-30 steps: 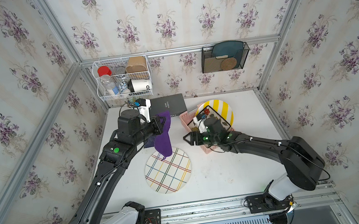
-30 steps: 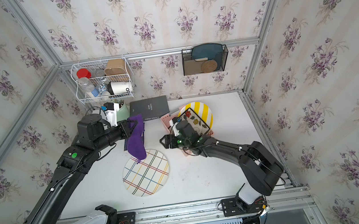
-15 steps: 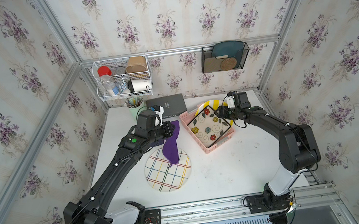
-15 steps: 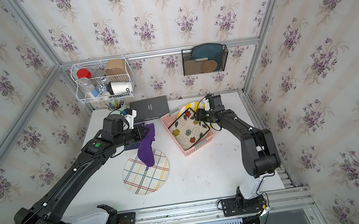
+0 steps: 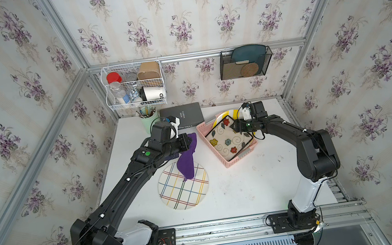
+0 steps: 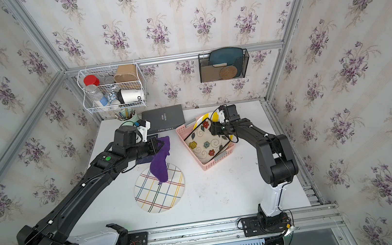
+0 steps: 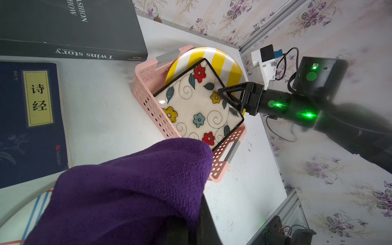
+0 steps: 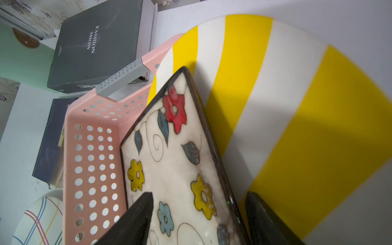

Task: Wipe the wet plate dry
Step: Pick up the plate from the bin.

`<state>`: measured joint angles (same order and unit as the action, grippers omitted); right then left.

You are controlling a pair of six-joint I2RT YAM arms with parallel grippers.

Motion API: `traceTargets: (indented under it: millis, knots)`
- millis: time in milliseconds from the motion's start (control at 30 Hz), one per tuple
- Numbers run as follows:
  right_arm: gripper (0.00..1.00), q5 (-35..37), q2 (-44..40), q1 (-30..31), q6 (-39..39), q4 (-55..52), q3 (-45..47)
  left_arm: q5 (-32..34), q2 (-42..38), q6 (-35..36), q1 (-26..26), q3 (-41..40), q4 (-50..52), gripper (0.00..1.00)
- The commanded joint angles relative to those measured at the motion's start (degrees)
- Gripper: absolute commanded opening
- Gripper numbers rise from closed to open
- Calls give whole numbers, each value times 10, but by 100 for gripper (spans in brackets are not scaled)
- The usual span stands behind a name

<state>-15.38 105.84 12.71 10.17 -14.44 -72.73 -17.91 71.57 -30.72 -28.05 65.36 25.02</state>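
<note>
We see the left gripper (image 5: 187,140) clamped on a purple cloth (image 5: 186,163). The cloth hangs down, and its low end sits over the middle of the plaid plate (image 5: 186,195). We can't tell if it touches.

The plaid plate lies flat on the white table (image 5: 249,193), near the middle, well apart from the right arm. Right and far of it is a pink basket (image 5: 230,164) with a square floral plate (image 5: 226,143) leaning inside and a yellow striped plate (image 5: 226,114) behind it.

The right gripper (image 8: 198,212) has its jaws apart, straddling the floral plate's right rim. One finger is over the plate's face and one is past the rim, so nothing is gripped.

A grey book (image 5: 181,116) lies at the far edge and a blue book (image 7: 31,118) under the left arm.
</note>
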Motion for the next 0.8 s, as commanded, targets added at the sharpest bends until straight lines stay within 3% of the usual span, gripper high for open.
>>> traceTargets:
  millis: [0, 367, 433, 533, 600, 667, 767]
  knots:
    - [68, -15, 27, 0, -16, -136, 3, -9, -3, -3, 0, -1, -28, 0]
    - [9, -109, 11, -1, 11, -119, -15, -15, -17, -11, 0, -10, -46, 0]
    - [10, -109, 21, -1, 11, -120, -16, -17, -14, -9, 0, -8, -43, 0]
    - [28, -101, 30, -1, 12, -119, -16, -18, -12, -8, 0, -7, -42, 0]
    - [34, -101, 33, -1, 10, -119, -17, -19, -12, -8, 0, -7, -43, 0]
    - [29, -95, 33, -1, 9, -120, -20, -19, -11, -11, 0, -9, -46, 0]
    - [9, -93, 5, -1, 15, -105, -16, -23, -11, -14, 0, -10, -49, 0]
